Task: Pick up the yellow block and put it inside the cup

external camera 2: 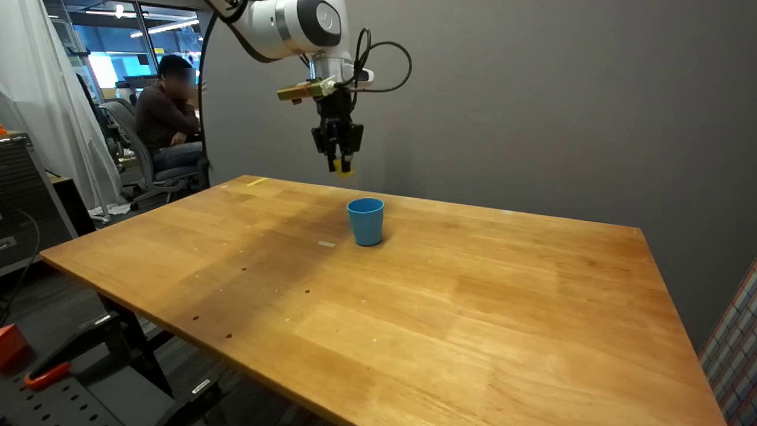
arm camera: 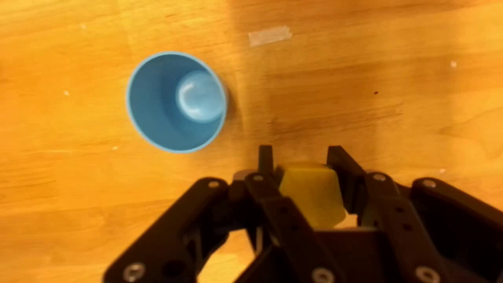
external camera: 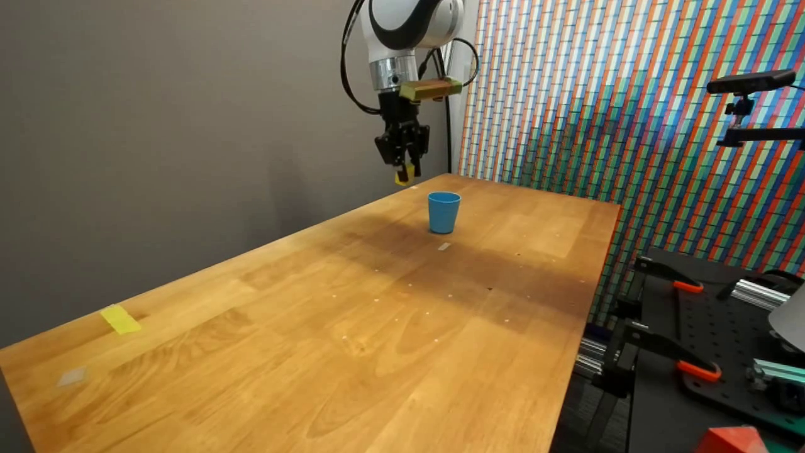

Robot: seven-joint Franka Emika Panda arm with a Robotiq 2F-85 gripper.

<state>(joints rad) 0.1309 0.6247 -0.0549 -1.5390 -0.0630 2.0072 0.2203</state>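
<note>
The blue cup stands upright on the wooden table in both exterior views (external camera: 444,215) (external camera 2: 366,225). In the wrist view the cup (arm camera: 157,106) is at the upper left, its open mouth facing up with nothing inside. My gripper (arm camera: 300,152) is shut on the yellow block (arm camera: 312,190), which sits between the two fingers. In both exterior views the gripper (external camera: 410,172) (external camera 2: 339,165) hangs above the table, higher than the cup's rim and to one side of it. The yellow block also shows at the fingertips there (external camera: 405,176) (external camera 2: 343,173), partly hidden by the fingers.
A flat yellow tape patch (external camera: 121,319) lies near the table's edge by the grey wall. A small pale tape strip (arm camera: 270,36) lies on the table (external camera 2: 473,319) near the cup. Black clamps (external camera: 670,352) sit beside the table.
</note>
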